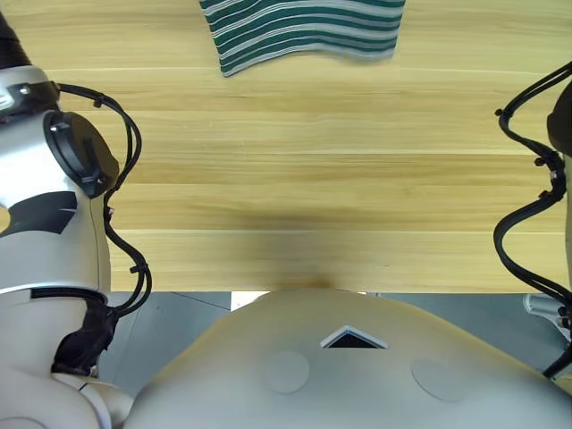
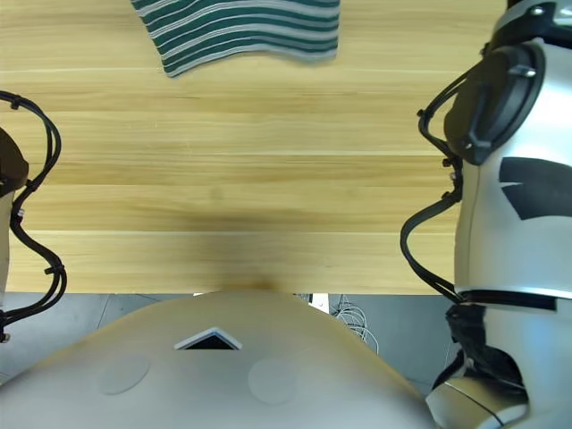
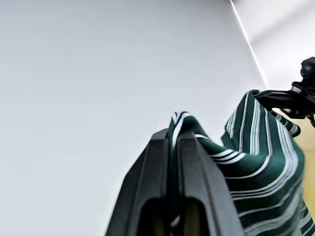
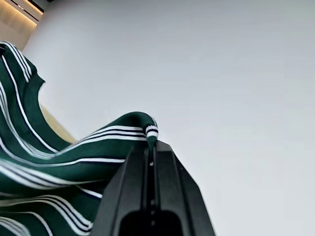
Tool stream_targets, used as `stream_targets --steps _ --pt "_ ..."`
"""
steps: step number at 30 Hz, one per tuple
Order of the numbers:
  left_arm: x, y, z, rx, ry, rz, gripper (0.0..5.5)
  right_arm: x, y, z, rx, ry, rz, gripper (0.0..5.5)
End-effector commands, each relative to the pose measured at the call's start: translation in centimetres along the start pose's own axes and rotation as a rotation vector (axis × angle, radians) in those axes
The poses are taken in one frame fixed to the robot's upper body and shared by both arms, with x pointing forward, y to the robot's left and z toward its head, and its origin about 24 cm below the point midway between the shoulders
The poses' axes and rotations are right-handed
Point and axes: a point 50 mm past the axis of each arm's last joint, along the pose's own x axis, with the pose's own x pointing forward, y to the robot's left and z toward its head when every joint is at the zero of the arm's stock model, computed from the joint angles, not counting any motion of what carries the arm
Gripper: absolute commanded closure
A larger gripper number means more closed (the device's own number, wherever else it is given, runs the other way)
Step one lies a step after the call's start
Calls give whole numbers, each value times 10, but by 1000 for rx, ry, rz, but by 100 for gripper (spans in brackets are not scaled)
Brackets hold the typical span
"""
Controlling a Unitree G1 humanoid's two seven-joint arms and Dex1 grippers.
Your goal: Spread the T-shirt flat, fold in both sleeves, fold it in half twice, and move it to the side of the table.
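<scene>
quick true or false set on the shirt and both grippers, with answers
1. The left gripper is shut on the shirt. True.
2. The right gripper is open and empty. False: it is also shut on the shirt.
3. The shirt is dark green with white stripes. True.
4. The shirt lies folded at the near edge of the table. False: it is over the far part, held by both grippers.

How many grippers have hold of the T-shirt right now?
2. The left gripper pinches one raised fold of the striped T-shirt; the right gripper pinches another. Its lower edge hangs over the table.
</scene>
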Motion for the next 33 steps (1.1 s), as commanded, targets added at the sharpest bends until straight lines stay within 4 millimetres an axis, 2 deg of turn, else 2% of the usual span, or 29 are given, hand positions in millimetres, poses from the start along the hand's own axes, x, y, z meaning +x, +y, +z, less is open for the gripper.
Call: stream_targets --steps 1,4,7,11,14,18,21,26,28,33 --pt "5 -18 -12 -7 58 22 546 0 2 8 -38 -21 22 550" --pt "10 -23 -20 -12 100 29 546 -1 2 8 -45 -10 8 550" --pt "13 -25 -39 -16 189 31 546 -4 1 -2 -28 45 -36 550" --pt "28 -4 -59 -12 283 120 546 7 -1 -14 -35 158 -134 550" --pt "44 8 -71 -15 354 207 546 15 1 -29 -13 299 -199 550" --pt "60 5 -86 7 458 314 546 25 19 -57 75 471 -280 550" --pt "70 7 -80 70 492 392 546 34 27 -62 96 501 -345 550" --pt "87 25 -38 156 420 515 546 45 32 -60 112 502 -399 550" --pt "91 27 -28 161 394 529 546 45 35 -63 110 522 -399 550" --pt "103 13 -34 177 415 463 546 34 37 -74 142 558 -417 550"
